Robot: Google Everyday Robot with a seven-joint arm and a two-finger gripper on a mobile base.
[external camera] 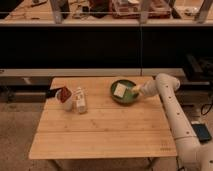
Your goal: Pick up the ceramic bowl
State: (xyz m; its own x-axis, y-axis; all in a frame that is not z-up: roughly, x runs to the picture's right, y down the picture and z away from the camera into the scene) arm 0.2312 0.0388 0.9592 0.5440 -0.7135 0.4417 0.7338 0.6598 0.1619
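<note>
The gripper (136, 89) sits at the right rim of the bowl (123, 91), touching or just over its edge; its state cannot be told. The bowl rests on the table (100, 130), directly left of the gripper, with a pale square piece (119, 90) inside. Well to the gripper's left stand a mug (64, 96) and a small carton (80, 99).

Light wooden slatted desk (100, 135), on it a round dark green ceramic bowl (124, 92) at the back right, gripper (136, 90) at its right rim, a white mug with red contents (65, 96) back left, a small white carton (80, 100) just beside the mug
</note>
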